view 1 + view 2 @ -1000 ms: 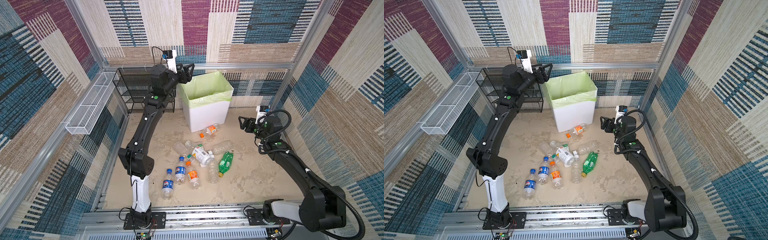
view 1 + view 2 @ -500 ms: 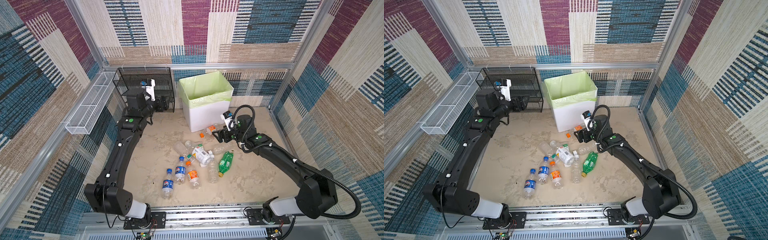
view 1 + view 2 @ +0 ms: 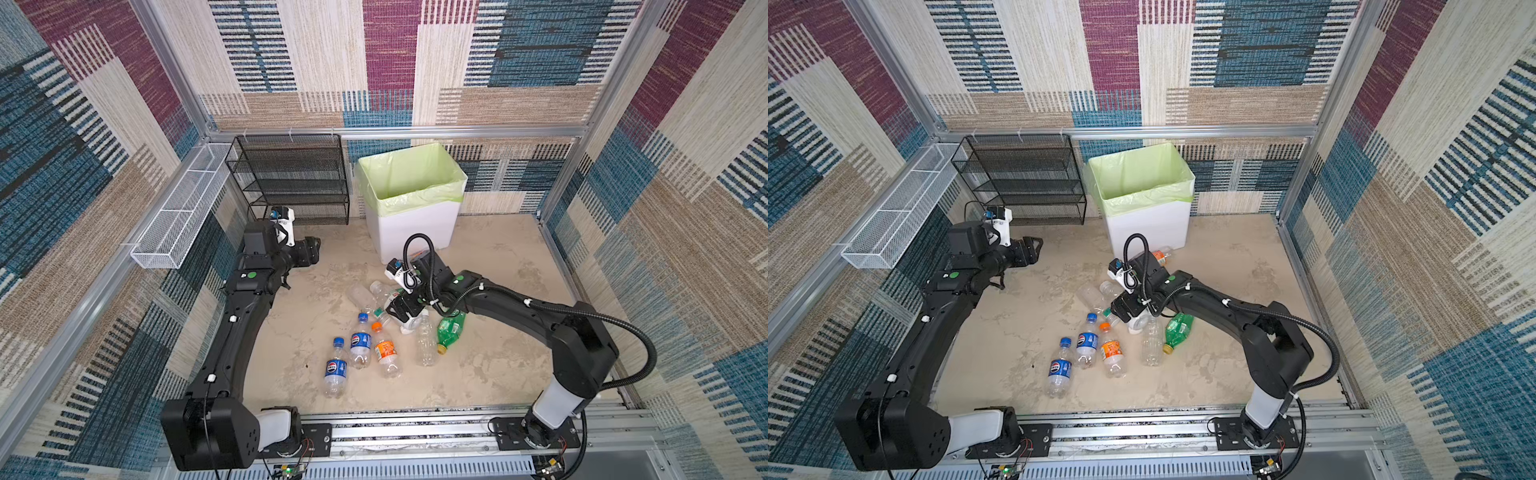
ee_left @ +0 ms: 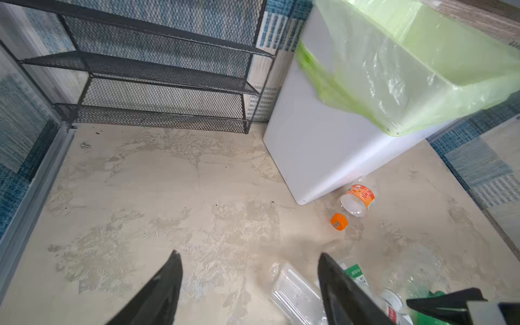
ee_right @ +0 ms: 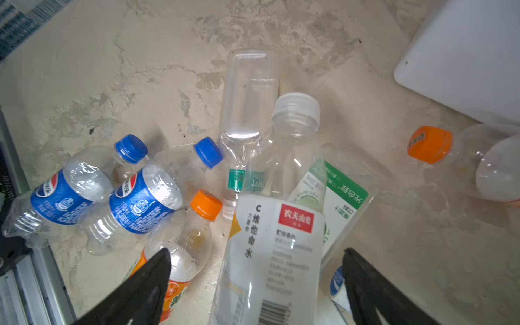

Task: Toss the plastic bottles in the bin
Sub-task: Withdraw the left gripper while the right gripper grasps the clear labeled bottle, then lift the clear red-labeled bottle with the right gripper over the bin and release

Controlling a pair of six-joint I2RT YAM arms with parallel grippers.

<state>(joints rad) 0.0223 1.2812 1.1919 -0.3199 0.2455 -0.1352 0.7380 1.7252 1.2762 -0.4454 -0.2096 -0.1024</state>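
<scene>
Several plastic bottles lie in a heap mid-floor: two blue-labelled point(image 3: 335, 368) point(image 5: 140, 197), an orange one point(image 3: 385, 351), a green one point(image 3: 451, 330), and clear ones point(image 3: 426, 345). Another orange-capped bottle point(image 3: 1160, 254) point(image 4: 358, 198) lies against the bin point(image 3: 411, 224) point(image 3: 1146, 224), white with a pale green bag. My right gripper point(image 3: 401, 309) point(image 5: 256, 250) is open, low over the heap, its jaws either side of a white-labelled bottle point(image 5: 281, 270) without touching it. My left gripper point(image 3: 313, 249) point(image 4: 249, 253) is open and empty above bare floor, left of the bin.
A black wire-mesh rack point(image 3: 291, 178) stands at the back left beside the bin. A long white wire basket point(image 3: 183, 216) hangs on the left wall. Aluminium rails point(image 3: 415, 432) run along the front edge. A small screw point(image 4: 85, 145) lies near the rack.
My left arm came away from above the bin and dropped to the left floor area. My right arm swung in from the right wall to the heap, and its jaws opened wider.
</scene>
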